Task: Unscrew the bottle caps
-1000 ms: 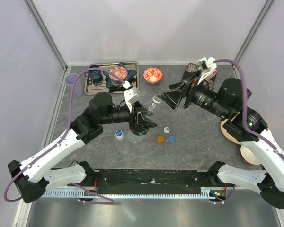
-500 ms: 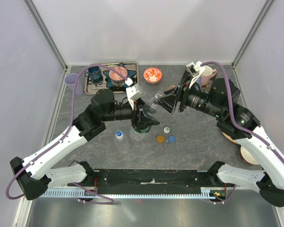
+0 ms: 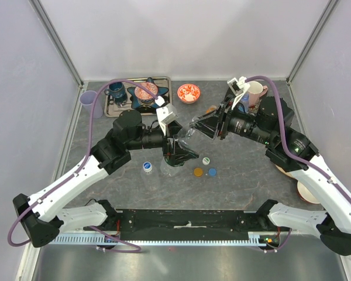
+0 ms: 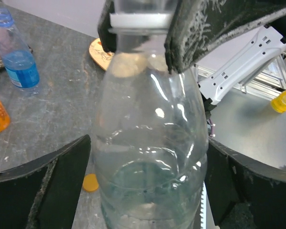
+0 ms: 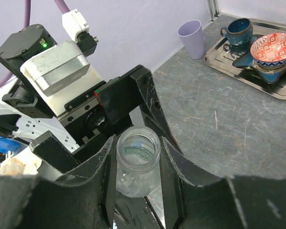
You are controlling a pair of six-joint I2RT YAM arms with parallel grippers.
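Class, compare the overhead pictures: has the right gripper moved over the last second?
Yes. The right gripper has slid left, nearer the red bowl, onto the neck of the clear bottle.

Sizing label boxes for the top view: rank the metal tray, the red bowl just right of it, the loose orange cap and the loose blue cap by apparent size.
Largest to smallest: metal tray, red bowl, then orange cap and blue cap, which look alike, so unranked.

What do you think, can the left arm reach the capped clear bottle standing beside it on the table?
Probably yes: the left gripper stands open around the uncapped bottle, which the right gripper holds by the neck; the capped bottle stands free nearby.
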